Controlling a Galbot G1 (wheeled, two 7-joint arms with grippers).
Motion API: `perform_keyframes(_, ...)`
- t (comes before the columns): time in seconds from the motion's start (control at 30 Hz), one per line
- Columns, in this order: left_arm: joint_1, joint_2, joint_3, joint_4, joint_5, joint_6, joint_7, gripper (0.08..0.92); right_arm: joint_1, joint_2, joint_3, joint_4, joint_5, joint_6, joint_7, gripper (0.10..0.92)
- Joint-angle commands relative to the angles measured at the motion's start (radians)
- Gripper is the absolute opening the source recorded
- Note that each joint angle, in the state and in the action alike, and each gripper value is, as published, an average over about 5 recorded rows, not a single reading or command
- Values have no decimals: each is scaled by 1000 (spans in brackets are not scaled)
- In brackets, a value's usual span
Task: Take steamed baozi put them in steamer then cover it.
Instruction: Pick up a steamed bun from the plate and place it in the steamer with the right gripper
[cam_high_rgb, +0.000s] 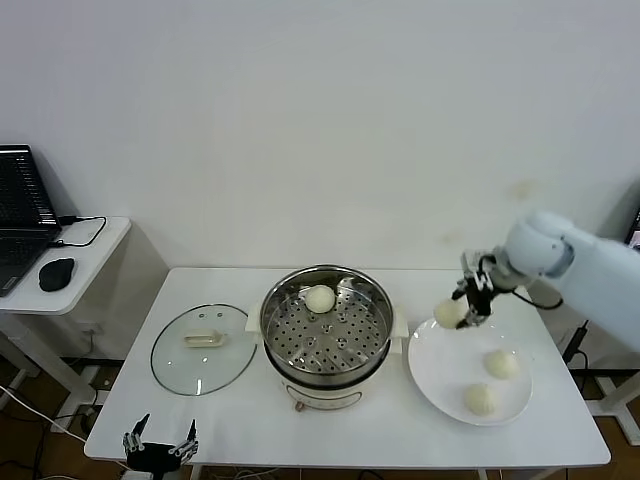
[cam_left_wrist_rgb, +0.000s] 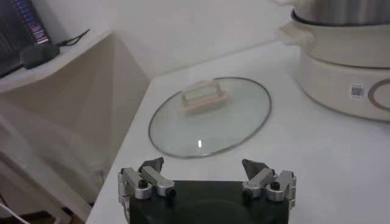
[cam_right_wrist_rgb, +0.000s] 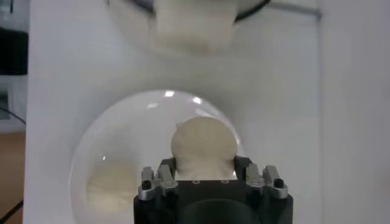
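Your right pincer (cam_high_rgb: 462, 312) pinches a baozi (cam_high_rgb: 449, 312) above the plate (cam_high_rgb: 432, 375) by the desk's right edge; your left pincer (cam_high_rgb: 160, 447) hangs spread at the front-left corner

steamer (cam_high_rgb: 326, 330): shiny perforated metal | cover (cam_high_rgb: 203, 348): clear glass, metal rim | baozi (cam_high_rgb: 319, 298): smooth matt dough | plate (cam_high_rgb: 440, 375): glossy white
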Motion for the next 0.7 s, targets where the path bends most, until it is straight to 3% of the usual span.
perform_keyframes(0.03, -19, 5, -9, -10, 1, -6, -3, 823, 258, 166, -137, 17, 216, -107, -19, 585)
perform_keyframes(0.43, -42, 0, -29, -33, -10, -9, -5, 823, 161, 520, -147, -181, 258, -161, -6, 585)
perform_keyframes(0.7, -52, -17, -29, -63, -17, -4, 0, 823, 81, 666, -176, -301, 240, -161, 7, 583)
